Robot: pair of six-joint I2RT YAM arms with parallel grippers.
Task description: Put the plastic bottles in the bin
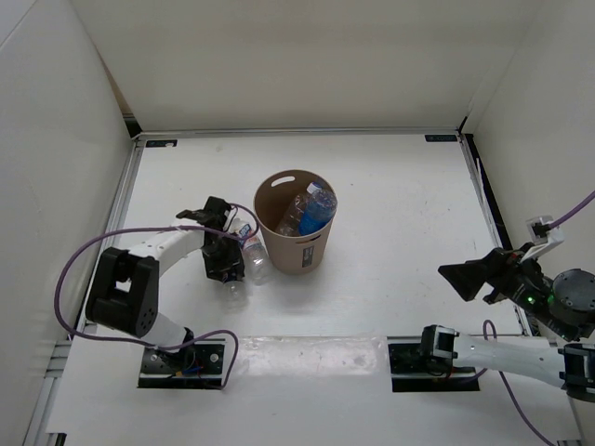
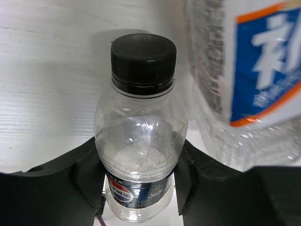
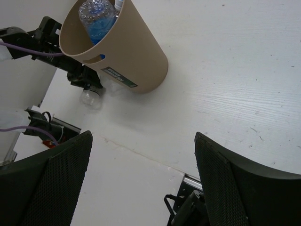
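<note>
Left gripper point(image 2: 139, 162) clamped on black-capped bottle point(image 2: 141, 132), right gripper point(image 3: 142, 139) jaws apart; we lift clear of blue-labelled bottle point(image 2: 244, 70), then 2 o'clock over bin point(image 1: 297, 253).

The left arm point(image 1: 163, 246) and right arm point(image 1: 507, 353) have white links, black joints, trailing purple cables point(image 1: 63, 274) and 2 matte black fingers point(image 3: 51, 183) each, the right's mesh-textured.

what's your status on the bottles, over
Left gripper shut on black-capped bottle, beside the bin. Right gripper open, holding nothing. Blue-labelled bottle in the bin. Orange-and-blue-labelled bottle close beside the gripped one.
</note>
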